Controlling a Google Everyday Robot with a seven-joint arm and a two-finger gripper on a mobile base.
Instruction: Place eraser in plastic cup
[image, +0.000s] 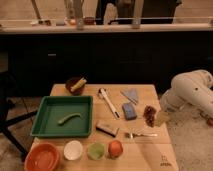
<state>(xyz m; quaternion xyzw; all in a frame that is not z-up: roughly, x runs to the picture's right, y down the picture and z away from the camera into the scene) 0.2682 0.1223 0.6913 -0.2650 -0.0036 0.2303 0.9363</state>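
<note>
Nearest, along the table's (150, 156) front edge, stand an orange bowl (42, 158), a white cup (73, 149), the green plastic cup (95, 150) and a fruit (115, 148). The eraser (108, 128) lies flat just behind the plastic cup and fruit, apart from both, with a fork (140, 134) to its right. Farther back sits a green tray (46, 118), then a blue-grey pad (129, 111). The gripper (161, 118) hangs low at the table's right edge, well apart from the eraser; whether it is spread or closed cannot be told.
</note>
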